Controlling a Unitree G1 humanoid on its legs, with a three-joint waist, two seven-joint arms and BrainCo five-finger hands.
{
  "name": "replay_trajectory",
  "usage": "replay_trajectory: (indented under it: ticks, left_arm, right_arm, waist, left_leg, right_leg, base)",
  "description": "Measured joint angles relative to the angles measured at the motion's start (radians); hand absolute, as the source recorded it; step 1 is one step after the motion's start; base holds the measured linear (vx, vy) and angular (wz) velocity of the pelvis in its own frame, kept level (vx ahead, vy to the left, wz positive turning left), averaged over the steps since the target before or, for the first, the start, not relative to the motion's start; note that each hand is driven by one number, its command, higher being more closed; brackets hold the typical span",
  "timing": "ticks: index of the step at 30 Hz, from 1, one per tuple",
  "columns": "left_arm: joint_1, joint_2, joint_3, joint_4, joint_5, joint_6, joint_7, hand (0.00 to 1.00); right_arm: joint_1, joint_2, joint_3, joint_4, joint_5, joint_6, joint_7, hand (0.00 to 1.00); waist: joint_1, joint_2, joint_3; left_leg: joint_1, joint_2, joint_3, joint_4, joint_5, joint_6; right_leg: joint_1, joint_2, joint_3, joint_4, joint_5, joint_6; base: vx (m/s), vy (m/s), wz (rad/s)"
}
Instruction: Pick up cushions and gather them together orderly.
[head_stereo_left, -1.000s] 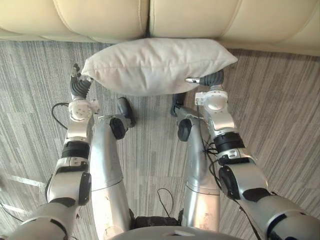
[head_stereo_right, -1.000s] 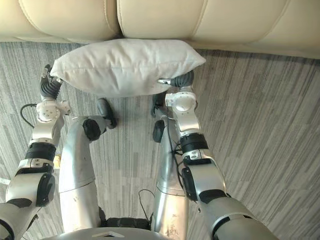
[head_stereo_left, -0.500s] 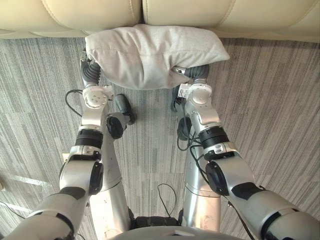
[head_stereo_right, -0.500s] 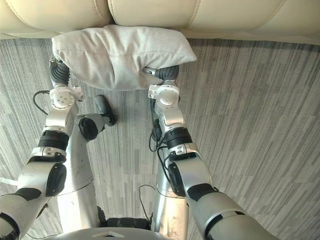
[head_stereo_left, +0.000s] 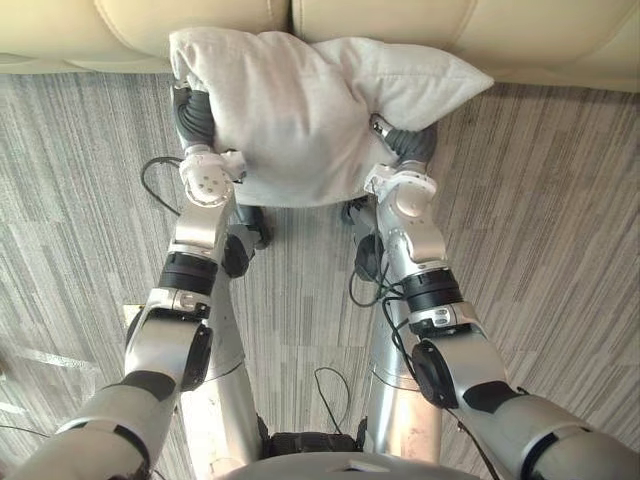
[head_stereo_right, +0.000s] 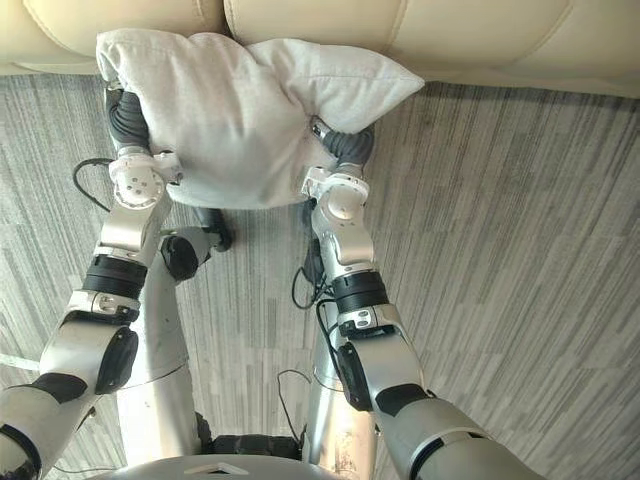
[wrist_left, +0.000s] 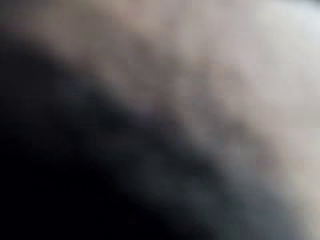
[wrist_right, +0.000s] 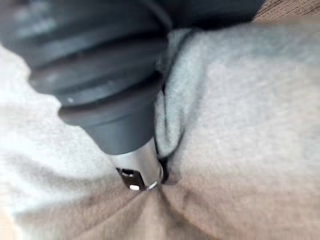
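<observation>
Floor and sofa: I look down on grey striped carpet (head_stereo_left: 560, 200), with the cream sofa (head_stereo_left: 200, 25) running along the far edge.

Left hand: the left hand (head_stereo_left: 192, 118) is up against the cushion's left end, its dark ribbed cover just showing past the cloth. How it grips I cannot tell, because everything beyond the cover is hidden behind the cushion, and its wrist view gives me nothing to read.

Cushion: the pale grey cushion (head_stereo_left: 290, 110) is off the carpet, held between my two hands. Its far edge overlaps the front of the sofa, at the seam between two seat sections. It is bunched in the middle, and its right corner flares out past the right hand.

Right hand: the right hand (head_stereo_left: 410, 148) pinches the cushion's right end. In the right wrist view, one silver finger (wrist_right: 141, 169) is dug into a fold with the cloth gathered round it.

The step: I judge this to be the carry onto the sofa seat. To do it well I would raise both hands at the same rate, so the cushion stays level and clears the seat edge.

Pressure: I would squeeze only as hard as the hold needs, since the filling gives and the cloth can creep out of a pinch.

Set-down: I would let it settle square to the sofa's back before opening either hand.
</observation>
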Motion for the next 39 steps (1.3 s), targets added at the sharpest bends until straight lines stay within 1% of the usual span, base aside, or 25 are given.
replay_trajectory:
  ticks: [4,5,7,8,10,11,12,13,14,15,18,19,20,21,22,23,25,27,28,29,31,33,35,39]
  left_arm:
    - [0.051,-0.004,-0.033,-0.056,0.000,-0.011,0.000,1.00]
    - [0.073,-0.013,-0.036,-0.076,-0.001,-0.015,0.000,1.00]
    - [0.096,-0.021,-0.038,-0.095,-0.001,-0.015,0.000,1.00]
    - [0.114,-0.021,-0.046,-0.111,-0.001,-0.016,0.000,1.00]
    - [0.143,-0.022,-0.066,-0.143,-0.008,-0.017,0.000,1.00]
    - [0.171,-0.026,-0.074,-0.170,-0.009,-0.022,0.000,1.00]
    - [0.195,-0.039,-0.078,-0.192,-0.009,-0.022,-0.001,1.00]
    - [0.225,-0.062,-0.078,-0.212,-0.012,-0.027,-0.001,1.00]
    - [0.284,-0.093,-0.088,-0.232,-0.015,-0.046,-0.001,1.00]
    - [0.340,-0.106,-0.111,-0.260,-0.032,-0.064,-0.003,1.00]
    - [0.440,-0.112,-0.125,-0.305,-0.050,-0.089,-0.017,1.00]
    - [0.489,-0.112,-0.127,-0.329,-0.050,-0.095,-0.020,1.00]
    - [0.551,-0.112,-0.135,-0.359,-0.050,-0.101,-0.031,1.00]
    - [0.577,-0.112,-0.137,-0.373,-0.050,-0.101,-0.039,1.00]
    - [0.652,-0.112,-0.150,-0.412,-0.049,-0.101,-0.054,1.00]
    - [0.701,-0.112,-0.157,-0.433,-0.049,-0.103,-0.067,1.00]
    - [0.769,-0.111,-0.169,-0.464,-0.050,-0.103,-0.086,1.00]
    - [0.842,-0.107,-0.186,-0.504,-0.067,-0.107,-0.099,1.00]
    - [0.861,-0.107,-0.188,-0.513,-0.069,-0.107,-0.105,1.00]
    - [0.891,-0.106,-0.191,-0.527,-0.080,-0.110,-0.128,1.00]
    - [0.920,-0.106,-0.194,-0.531,-0.087,-0.110,-0.135,1.00]
    - [0.946,-0.105,-0.198,-0.531,-0.090,-0.110,-0.147,1.00]
    - [0.965,-0.103,-0.212,-0.531,-0.101,-0.110,-0.151,1.00]
    - [0.993,-0.096,-0.223,-0.530,-0.106,-0.110,-0.161,1.00]
  right_arm:
    - [0.043,0.001,0.008,-0.036,-0.002,0.000,0.000,1.00]
    - [0.070,0.003,0.010,-0.065,-0.004,-0.001,0.000,1.00]
    - [0.095,0.006,0.014,-0.089,-0.004,0.000,0.000,1.00]
    - [0.119,0.007,0.024,-0.115,-0.004,-0.001,0.000,1.00]
    - [0.162,0.007,0.036,-0.163,-0.008,-0.001,0.000,1.00]
    - [0.190,0.008,0.040,-0.193,-0.014,-0.003,0.001,1.00]
    - [0.212,0.010,0.040,-0.214,-0.015,-0.004,0.001,1.00]
    - [0.235,0.011,0.041,-0.226,-0.017,-0.010,0.002,1.00]
    - [0.286,0.012,0.046,-0.246,-0.018,-0.025,0.003,1.00]
    - [0.337,0.014,0.048,-0.265,-0.020,-0.044,0.012,1.00]
    - [0.422,0.017,0.072,-0.304,-0.020,-0.068,0.040,1.00]
    - [0.474,0.017,0.089,-0.337,-0.021,-0.069,0.052,1.00]
    - [0.541,0.017,0.107,-0.372,-0.021,-0.071,0.077,1.00]
    - [0.565,0.017,0.113,-0.380,-0.021,-0.072,0.085,1.00]
    - [0.640,0.017,0.125,-0.408,-0.022,-0.071,0.105,1.00]
    - [0.686,0.017,0.131,-0.421,-0.032,-0.071,0.126,1.00]
    - [0.754,0.016,0.145,-0.458,-0.046,-0.071,0.139,1.00]
    - [0.826,0.008,0.154,-0.528,-0.060,-0.071,0.163,1.00]
    - [0.839,0.000,0.157,-0.539,-0.060,-0.071,0.172,1.00]
    - [0.865,-0.007,0.157,-0.568,-0.082,-0.071,0.183,1.00]
    - [0.895,-0.007,0.157,-0.601,-0.105,-0.071,0.201,1.00]
    - [0.903,-0.007,0.157,-0.604,-0.135,-0.071,0.207,1.00]
    - [0.913,-0.007,0.154,-0.604,-0.140,-0.071,0.212,1.00]
    - [0.926,-0.010,0.153,-0.602,-0.177,-0.071,0.215,1.00]
  waist:
    - [-0.005,0.001,-0.001]
    - [-0.004,0.002,-0.002]
    - [-0.006,0.002,-0.003]
    - [-0.009,0.003,-0.003]
    - [-0.012,0.004,-0.003]
    - [-0.013,0.005,-0.004]
    - [-0.013,0.005,-0.005]
    - [-0.013,0.006,-0.018]
    - [-0.012,0.008,-0.077]
    - [-0.012,0.009,-0.122]
    - [-0.013,0.014,-0.170]
    - [-0.010,0.015,-0.187]
    - [-0.010,0.024,-0.197]
    - [-0.011,0.027,-0.207]
    - [-0.007,0.028,-0.244]
    - [-0.008,0.029,-0.265]
    - [-0.009,0.031,-0.314]
    - [-0.008,0.032,-0.360]
    - [-0.009,0.032,-0.376]
    - [-0.010,0.032,-0.400]
    - [-0.013,0.032,-0.438]
    - [-0.016,0.030,-0.466]
    - [-0.016,0.029,-0.483]
    - [-0.024,0.026,-0.489]
  left_leg:
    - [0.095,-0.010,0.008,-0.073,0.009,-0.009]
    - [0.143,-0.014,0.019,-0.109,0.016,-0.012]
    - [0.195,-0.017,0.027,-0.141,0.022,-0.017]
    - [0.238,-0.021,0.028,-0.162,0.028,-0.026]
    - [0.307,-0.023,0.028,-0.192,0.034,-0.023]
    - [0.363,-0.026,0.028,-0.211,0.034,-0.026]
    - [0.415,-0.029,0.031,-0.232,0.034,-0.028]
    - [0.457,-0.033,0.033,-0.253,0.034,-0.030]
    - [0.486,-0.039,0.032,-0.274,0.032,-0.034]
    - [0.526,-0.048,0.035,-0.298,0.029,-0.039]
    - [0.631,-0.055,0.044,-0.344,0.025,-0.045]
    - [0.687,-0.059,0.055,-0.371,0.023,-0.049]
    - [0.765,-0.063,0.060,-0.406,0.022,-0.052]
    - [0.785,-0.063,0.061,-0.417,0.022,-0.053]
    - [0.851,-0.063,0.076,-0.456,0.019,-0.059]
    - [0.904,-0.066,0.081,-0.488,0.021,-0.063]
    - [0.954,-0.069,0.087,-0.524,0.023,-0.067]
    - [1.033,-0.082,0.102,-0.589,0.032,-0.076]
    - [1.047,-0.084,0.105,-0.604,0.034,-0.078]
    - [1.090,-0.092,0.108,-0.638,0.040,-0.081]
    - [1.133,-0.104,0.111,-0.687,0.057,-0.085]
    - [1.180,-0.123,0.107,-0.749,0.081,-0.085]
    - [1.220,-0.140,0.102,-0.805,0.100,-0.085]
    - [1.251,-0.166,0.076,-0.858,0.124,-0.078]
  right_leg:
    - [0.099,0.000,-0.008,-0.076,0.003,-0.004]
    - [0.143,0.000,-0.009,-0.111,0.004,-0.005]
    - [0.193,0.001,-0.010,-0.143,0.018,-0.009]
    - [0.235,0.001,-0.014,-0.164,0.026,-0.011]
    - [0.304,0.003,-0.022,-0.190,0.029,-0.013]
    - [0.362,0.005,-0.032,-0.209,0.034,-0.024]
    - [0.413,0.006,-0.034,-0.226,0.033,-0.026]
    - [0.453,0.007,-0.036,-0.240,0.032,-0.026]
    - [0.479,0.006,-0.037,-0.255,0.022,-0.022]
    - [0.511,0.001,-0.037,-0.266,0.006,-0.019]
    - [0.609,0.002,-0.039,-0.300,-0.005,-0.014]
    - [0.657,0.003,-0.037,-0.319,-0.011,-0.010]
    - [0.735,0.006,-0.038,-0.354,-0.013,-0.009]
    - [0.756,0.008,-0.039,-0.366,-0.013,-0.008]
    - [0.817,0.015,-0.035,-0.404,-0.015,-0.004]
    - [0.870,0.017,-0.036,-0.436,-0.013,-0.005]
    - [0.918,0.020,-0.038,-0.470,-0.010,-0.003]
    - [0.989,0.021,-0.035,-0.522,-0.007,0.002]
    - [1.002,0.021,-0.034,-0.534,-0.006,0.002]
    - [1.041,0.022,-0.034,-0.560,-0.004,0.004]
    - [1.078,0.021,-0.034,-0.595,0.003,0.007]
    - [1.122,0.019,-0.033,-0.636,0.017,0.010]
    - [1.161,0.016,-0.033,-0.679,0.030,0.012]
    - [1.201,0.012,-0.036,-0.730,0.054,0.016]
  base:
    - [-0.06,-0.051,0.00]
    - [-0.05,-0.081,-0.04]
    - [-0.01,-0.073,-0.04]
    - [0.02,-0.091,0.00]
    - [0.04,-0.077,0.00]
    - [0.05,-0.056,-0.03]
    - [0.08,-0.078,-0.01]
    - [0.08,-0.046,0.02]
    - [0.12,-0.043,0.09]
    - [0.11,-0.023,0.09]
    - [0.13,-0.004,0.00]
    - [0.16,0.000,-0.07]
    - [0.16,0.002,-0.07]
    - [0.19,0.006,-0.10]
    - [0.18,0.010,-0.10]
    - [0.18,0.012,-0.09]
    - [0.16,0.018,-0.03]
    - [0.20,0.022,-0.06]
    - [0.20,0.029,-0.03]
    - [0.14,0.023,0.00]
    - [0.15,0.023,0.03]
    - [0.15,0.016,0.03]
    - [0.10,0.027,0.07]
    - [0.02,0.030,0.10]
